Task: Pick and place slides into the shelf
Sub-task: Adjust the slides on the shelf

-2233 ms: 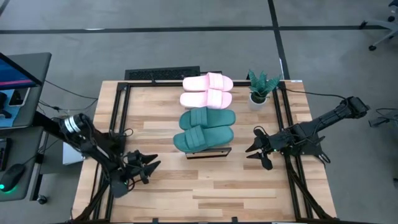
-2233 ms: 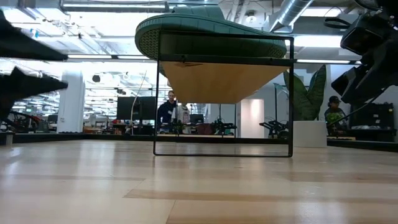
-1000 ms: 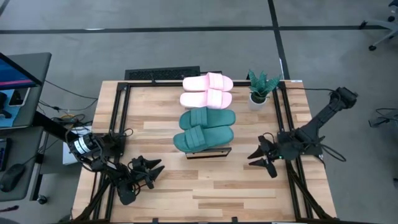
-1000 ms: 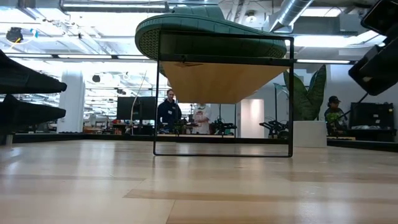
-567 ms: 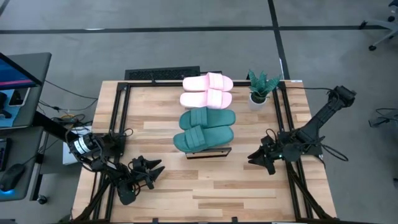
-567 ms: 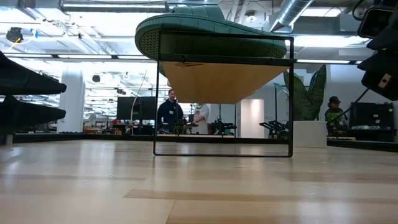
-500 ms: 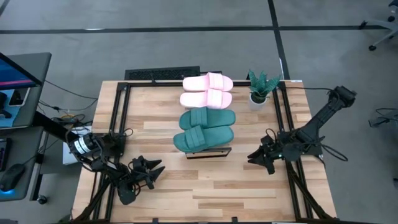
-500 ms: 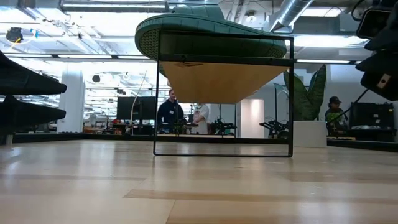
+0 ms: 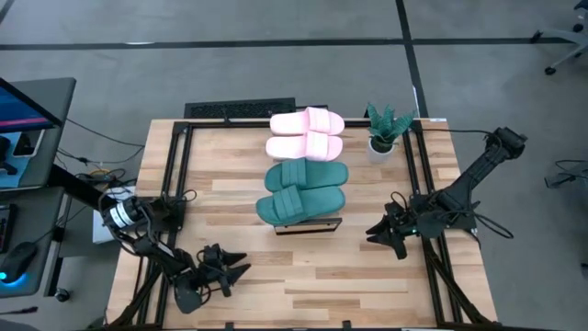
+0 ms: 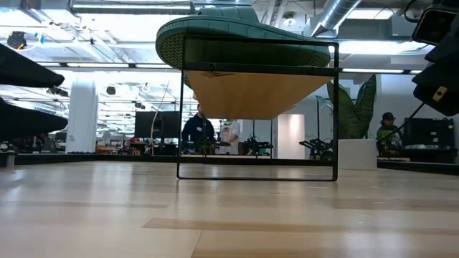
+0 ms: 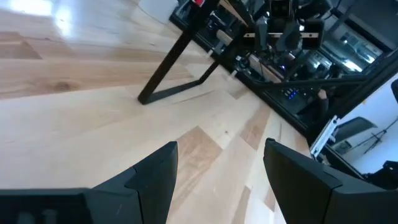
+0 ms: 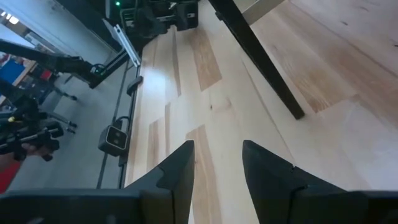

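Observation:
The shelf (image 9: pixel 309 225) stands in the middle of the table, its wood top running from near to far. Two light pink slides (image 9: pixel 306 133) lie soles down across its far part, two teal slides (image 9: pixel 303 188) across its near part. In the low view the nearest teal slide (image 10: pixel 244 39) overhangs the black frame (image 10: pixel 335 107). My left gripper (image 9: pixel 237 267) hovers open near the table's front left, pointing toward the right edge. My right gripper (image 9: pixel 372 230) hovers open to the right of the shelf's near end, pointing at it. Neither has anything between its fingers.
A small potted plant (image 9: pixel 383 136) stands at the far right, beside the pink slides. A black keyboard-like bar (image 9: pixel 241 110) lies at the table's far edge. Bare wood spreads in front of the shelf (image 10: pixel 229 215) and on both sides of it.
My left gripper has moved toward the table's near edge and a little toward the right, sinking slightly. My right gripper has risen slightly and rolled about its own pointing line. The slides and the shelf have not moved.

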Robot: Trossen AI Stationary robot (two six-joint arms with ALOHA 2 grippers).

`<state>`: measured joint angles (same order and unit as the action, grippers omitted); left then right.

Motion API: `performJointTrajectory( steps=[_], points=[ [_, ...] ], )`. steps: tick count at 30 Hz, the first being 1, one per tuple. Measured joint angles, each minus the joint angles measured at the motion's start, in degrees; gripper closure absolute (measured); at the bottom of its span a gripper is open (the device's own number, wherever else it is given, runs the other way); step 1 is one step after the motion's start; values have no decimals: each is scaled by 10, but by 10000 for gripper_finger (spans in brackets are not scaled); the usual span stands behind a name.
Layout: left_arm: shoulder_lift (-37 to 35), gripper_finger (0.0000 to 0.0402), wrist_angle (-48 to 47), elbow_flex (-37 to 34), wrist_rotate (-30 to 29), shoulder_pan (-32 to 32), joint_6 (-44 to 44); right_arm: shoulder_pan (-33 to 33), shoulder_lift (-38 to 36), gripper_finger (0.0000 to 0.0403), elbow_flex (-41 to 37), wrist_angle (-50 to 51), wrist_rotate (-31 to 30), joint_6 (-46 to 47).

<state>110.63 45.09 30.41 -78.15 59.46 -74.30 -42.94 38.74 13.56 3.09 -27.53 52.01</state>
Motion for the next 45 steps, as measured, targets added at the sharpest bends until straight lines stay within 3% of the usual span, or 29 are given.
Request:
performJointTrajectory(
  steps=[15,26,31,34,42,45],
  points=[
    [-2,175,-7,2,96,-37,16,0,0,274,0,0,0,0],
    [-1,175,-7,2,182,-37,131,0,0,274,0,0,0,3],
    [-1,175,-1,1,194,-21,154,0,0,274,0,-4,0,4],
    [0,175,55,-16,196,-6,186,-3,0,274,0,-6,-8,-37],
    [0,175,314,-106,200,28,330,-5,0,274,0,-19,-65,-75],
    [0,175,360,-133,207,28,358,-5,4,274,0,-13,-86,-75]
  ],
)
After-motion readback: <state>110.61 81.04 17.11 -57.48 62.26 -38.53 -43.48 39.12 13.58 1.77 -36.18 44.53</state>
